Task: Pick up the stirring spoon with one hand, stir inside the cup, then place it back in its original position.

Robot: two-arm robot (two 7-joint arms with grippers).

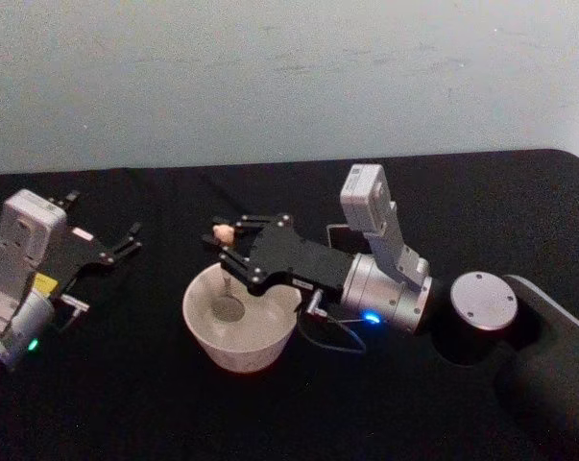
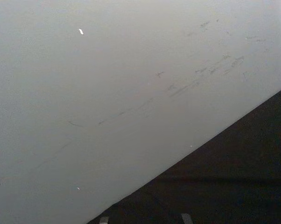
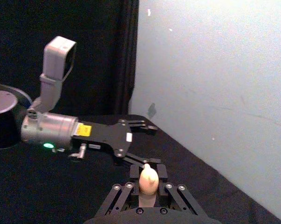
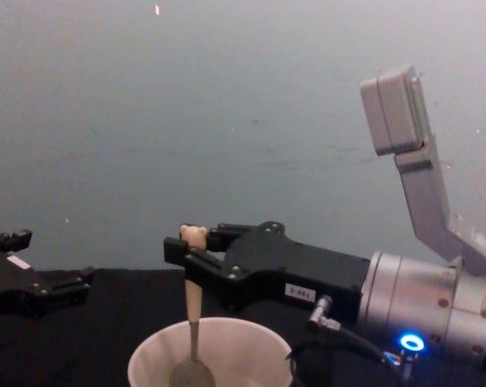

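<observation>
The cream-white cup [image 1: 201,327] stands on the black table, left of centre. My right gripper [image 1: 229,240] hovers just above its far rim, shut on the stirring spoon [image 1: 225,232] by the cream handle. The spoon hangs upright, and its silver bowl [image 4: 191,372] sits low inside the cup [image 4: 146,359]. The bear head [image 3: 148,178] pokes up between my right gripper's fingers [image 4: 178,251]. My left gripper [image 1: 102,219] rests open near the table's left side, apart from the cup, and also shows from the right wrist [image 3: 147,144]. The original position is hidden.
A pale wall [image 1: 289,77] rises directly behind the black table's far edge [image 1: 270,165]. The right arm's round grey joint [image 1: 481,298] lies at the right. Open black tabletop lies between the cup and the left gripper.
</observation>
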